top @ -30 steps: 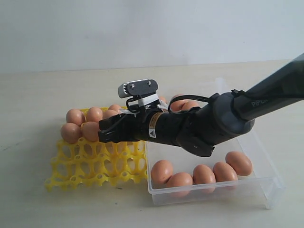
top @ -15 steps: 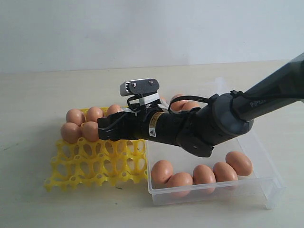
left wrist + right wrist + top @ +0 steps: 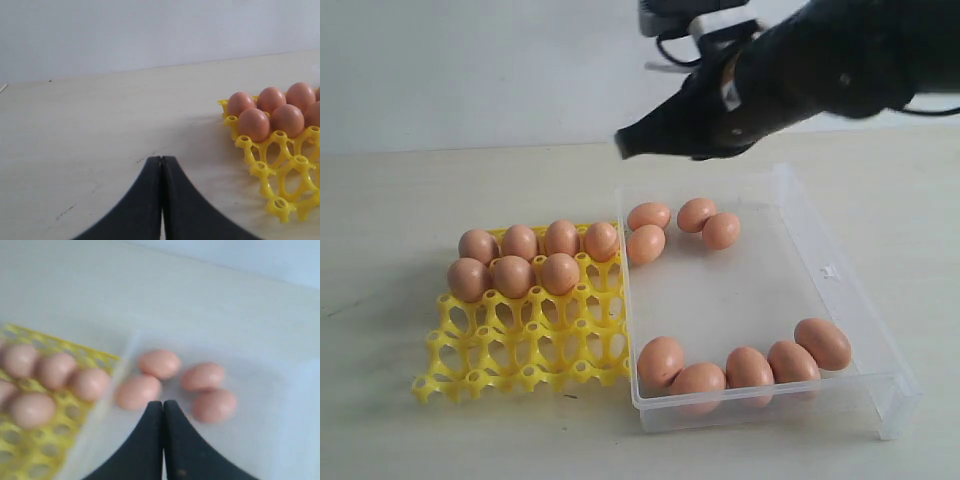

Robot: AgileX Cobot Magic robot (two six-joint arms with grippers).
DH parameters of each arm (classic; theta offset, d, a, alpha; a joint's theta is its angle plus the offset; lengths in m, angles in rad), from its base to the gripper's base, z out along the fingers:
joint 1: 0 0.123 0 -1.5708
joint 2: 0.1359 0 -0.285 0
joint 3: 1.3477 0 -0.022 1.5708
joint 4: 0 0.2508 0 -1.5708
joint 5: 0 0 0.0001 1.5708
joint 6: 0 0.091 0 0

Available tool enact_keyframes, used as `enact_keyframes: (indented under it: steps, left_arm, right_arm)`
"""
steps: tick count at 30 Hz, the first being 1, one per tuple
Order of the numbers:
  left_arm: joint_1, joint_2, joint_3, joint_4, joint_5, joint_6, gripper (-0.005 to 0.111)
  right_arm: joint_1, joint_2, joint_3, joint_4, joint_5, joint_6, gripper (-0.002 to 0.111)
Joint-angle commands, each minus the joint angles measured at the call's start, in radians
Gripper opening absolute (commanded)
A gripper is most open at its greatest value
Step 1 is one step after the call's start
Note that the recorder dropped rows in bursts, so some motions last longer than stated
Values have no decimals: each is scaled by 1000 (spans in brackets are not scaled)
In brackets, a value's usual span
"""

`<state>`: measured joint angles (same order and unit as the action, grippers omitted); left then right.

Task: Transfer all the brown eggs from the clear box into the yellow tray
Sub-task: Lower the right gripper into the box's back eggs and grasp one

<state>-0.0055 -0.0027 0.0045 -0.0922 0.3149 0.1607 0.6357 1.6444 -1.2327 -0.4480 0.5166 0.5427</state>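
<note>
My right gripper: moved up off yellow tray to above clear box, jaws pinched shut, empty; brown eggs 7 in tray, 9 in box; risk: descent into tight far cluster may nudge/crack adj. shells.

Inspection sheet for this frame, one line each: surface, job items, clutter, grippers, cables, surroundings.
Surface: pale tabletop with a few small dark marks.
Job's things: yellow tray holds seven brown eggs in its two far rows. The clear box beside it holds nine, four at the far end and five along the near wall.
Clutter: nothing seen.
Grippers: right gripper shut, empty, above the box's far end. Left gripper shut, empty, held well above the table, off to the tray's left.
Cables: black cable by the right wrist camera.
Surroundings: plain pale wall.
</note>
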Motion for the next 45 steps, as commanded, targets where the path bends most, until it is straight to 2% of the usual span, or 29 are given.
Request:
enact_keyframes:
  steps: [1,5,7,10,16,18,24,29,38,45]
  left_arm:
    - [-6,3,-5,-5,-4,-4,0]
    - [-6,3,-5,-5,-4,-4,0]
    - [-6,3,-5,-5,-4,-4,0]
    - [-6,3,-5,-5,-4,-4,0]
    - [-6,3,-5,-5,-4,-4,0]
    - [-6,3,-5,-5,-4,-4,0]
    - [-6,3,-5,-5,-4,-2,0]
    - [-6,3,-5,-5,-4,-2,0]
    - [-6,3,-5,-5,-4,-4,0]
    - [-6,3,-5,-5,-4,-2,0]
  right_arm:
    - [-47,0,-93,-12,386,-69,0]
    - [-121,54,-113,53,329,-15,0]
    - [-156,96,-122,75,304,26,4]
    - [-206,167,-128,150,238,98,16]
    - [-259,302,-128,361,15,123,53]
    - [-263,332,-130,367,-28,166,60]
    - [-271,408,-130,360,-109,280,61]
    - [-271,443,-130,280,-122,408,60]
    - [-271,479,-135,269,-186,410,58]
    - [-271,513,-172,273,-142,410,58]
